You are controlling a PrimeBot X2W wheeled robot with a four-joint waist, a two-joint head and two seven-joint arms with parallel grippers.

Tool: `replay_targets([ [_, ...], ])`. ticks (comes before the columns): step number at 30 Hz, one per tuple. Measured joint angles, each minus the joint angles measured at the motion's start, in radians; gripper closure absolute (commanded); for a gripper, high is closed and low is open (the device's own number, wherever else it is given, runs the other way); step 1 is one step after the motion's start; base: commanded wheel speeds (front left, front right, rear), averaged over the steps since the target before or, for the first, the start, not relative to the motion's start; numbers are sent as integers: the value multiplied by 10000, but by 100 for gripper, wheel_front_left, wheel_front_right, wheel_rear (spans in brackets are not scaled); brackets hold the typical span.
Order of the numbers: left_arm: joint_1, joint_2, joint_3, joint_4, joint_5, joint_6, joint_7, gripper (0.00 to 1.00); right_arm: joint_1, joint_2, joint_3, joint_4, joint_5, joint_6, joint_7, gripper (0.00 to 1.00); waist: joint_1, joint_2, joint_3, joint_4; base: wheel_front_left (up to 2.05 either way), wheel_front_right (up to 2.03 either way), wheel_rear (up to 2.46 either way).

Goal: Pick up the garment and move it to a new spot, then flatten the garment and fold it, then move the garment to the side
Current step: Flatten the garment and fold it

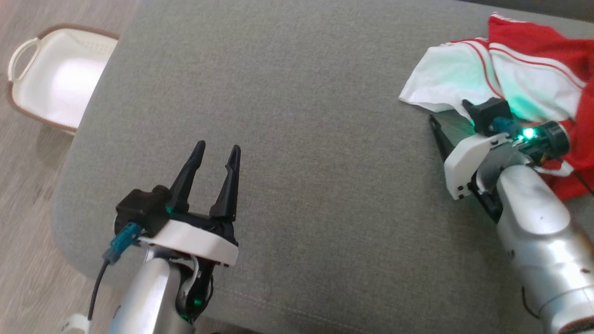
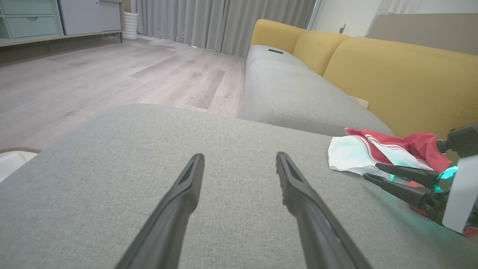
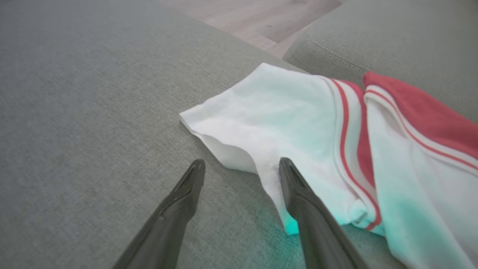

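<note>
Head view: left gripper (image 1: 216, 155) hovers, jaws apart, over the grey cushion (image 1: 325, 185). The right gripper (image 3: 242, 166), likewise spread, meets the red-and-white garment (image 1: 533, 69); laundry basket (image 1: 60, 79) far left.

White basket (image 1: 65, 83) beside grey cushion (image 1: 301, 116)

R gripper (image 1: 435, 121) just beside red/white garment (image 1: 519, 74) (L gripper (image 1: 217, 150) well apart, fingers (image 1: 228, 185) spread).

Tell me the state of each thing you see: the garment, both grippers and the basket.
Garment: crumpled on the cushion, not held.
Left gripper: open, empty, over bare cushion.
Right gripper: open, at the garment's white edge, not gripping.
Basket: upright on the floor.
</note>
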Motion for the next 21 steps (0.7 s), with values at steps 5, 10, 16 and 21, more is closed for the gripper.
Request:
replay_targets([
  [5, -95, -15, -109, 0, -102, 86, 0, 0, -708, -50, -13, 1039, -232, 0, 238, 0, 0, 0, 261, 161, 0, 0, 0],
  [10, -255, -21, -207, -23, -171, 136, 0, 0, -1235, 25, -165, 1661, -320, 0, -138, 100, 0, 0, 371, 110, 0, 0, 0],
  [16, -254, -27, -151, -19, -173, 173, 0, 0, -1232, 890, -318, 1885, -326, 0, -1565, 100, 0, 0, 353, -315, 0, 0, 0],
  [21, -258, -29, -130, 6, -127, 161, 0, 0, -1226, 1208, 773, 1618, 247, 0, -2276, 100, 0, 0, 180, -687, 0, 0, 0],
])
